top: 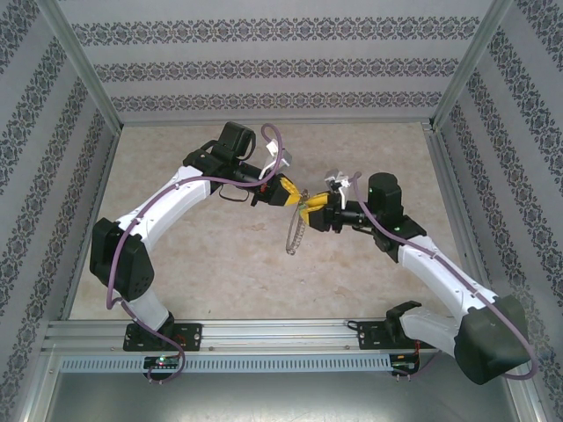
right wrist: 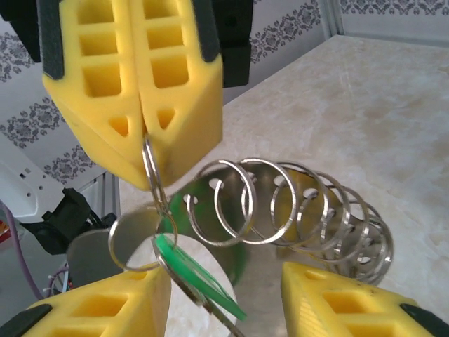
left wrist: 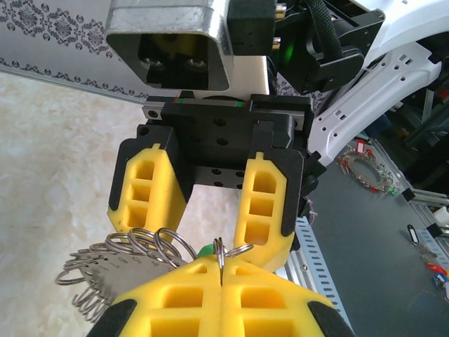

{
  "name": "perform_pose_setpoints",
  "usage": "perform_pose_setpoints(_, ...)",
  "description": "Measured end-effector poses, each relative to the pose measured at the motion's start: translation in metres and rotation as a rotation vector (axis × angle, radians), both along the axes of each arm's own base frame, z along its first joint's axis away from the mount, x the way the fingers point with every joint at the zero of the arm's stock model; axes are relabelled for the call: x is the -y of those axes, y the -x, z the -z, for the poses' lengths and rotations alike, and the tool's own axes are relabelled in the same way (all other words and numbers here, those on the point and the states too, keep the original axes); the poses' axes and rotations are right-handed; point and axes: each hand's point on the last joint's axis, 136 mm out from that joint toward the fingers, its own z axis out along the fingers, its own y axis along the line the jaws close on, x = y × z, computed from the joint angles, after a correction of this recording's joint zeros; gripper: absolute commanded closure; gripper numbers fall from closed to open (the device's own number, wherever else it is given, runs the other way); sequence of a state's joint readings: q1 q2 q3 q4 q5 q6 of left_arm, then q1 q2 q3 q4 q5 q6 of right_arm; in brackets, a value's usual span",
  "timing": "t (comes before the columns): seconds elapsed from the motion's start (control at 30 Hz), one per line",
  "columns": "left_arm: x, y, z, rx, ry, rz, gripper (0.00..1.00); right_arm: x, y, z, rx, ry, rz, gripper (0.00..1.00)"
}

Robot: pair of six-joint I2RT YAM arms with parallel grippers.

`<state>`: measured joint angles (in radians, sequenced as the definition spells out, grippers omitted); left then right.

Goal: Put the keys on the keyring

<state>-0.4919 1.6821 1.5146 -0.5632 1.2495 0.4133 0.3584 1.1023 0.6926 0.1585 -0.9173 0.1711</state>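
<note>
Surroundings: patterned wall panels on three sides, marbled table, aluminium rail along the near edge. Left wrist view also catches a grey surface off to the side with a second bunch of keys lying on it, well apart from the work. Arms meet mid-table, tip to tip, above the tabletop. Left gripper jaws pressed together, pinching one silvery loop of the keyring. The other loops fan out behind it and read as a hanging chain in the top view. Green key is just below the left fingertips, against the pinched loop and crowded by neighbouring loops; can't tell if it's threaded on. Right gripper jaws apart, straddling key and loop; can't tell if either pad touches them.
</note>
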Motion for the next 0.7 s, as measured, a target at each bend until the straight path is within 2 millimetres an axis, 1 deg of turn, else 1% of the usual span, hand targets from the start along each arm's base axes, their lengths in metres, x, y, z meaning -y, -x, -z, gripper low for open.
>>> perform_pose_setpoints(0.13,0.001,-0.001,-0.001,0.006,0.003,-0.003,1.00,-0.006,0.005,-0.005,0.020,-0.009,-0.040,0.99)
perform_pose_setpoints(0.17,0.001,-0.002,-0.001,0.007,0.004,-0.006,1.00,-0.007,0.007,-0.006,0.021,-0.011,-0.048,1.00)
perform_pose_setpoints(0.4,0.003,-0.010,-0.001,0.019,0.005,-0.043,1.00,-0.013,0.011,-0.004,0.015,-0.010,-0.074,1.00)
perform_pose_setpoints(0.53,0.003,-0.009,0.003,-0.001,-0.006,-0.053,1.00,-0.022,0.012,0.004,-0.013,0.001,-0.100,1.00)
perform_pose_setpoints(0.63,0.003,-0.010,0.006,-0.011,-0.010,-0.061,1.00,-0.030,0.008,0.007,-0.027,0.009,-0.113,1.00)
perform_pose_setpoints(0.67,0.004,-0.010,0.007,-0.012,-0.010,-0.063,1.00,-0.032,0.006,0.007,-0.031,0.011,-0.115,0.91)
perform_pose_setpoints(0.7,0.004,-0.011,0.007,-0.012,-0.009,-0.065,1.00,-0.033,0.004,0.008,-0.034,0.013,-0.113,0.78)
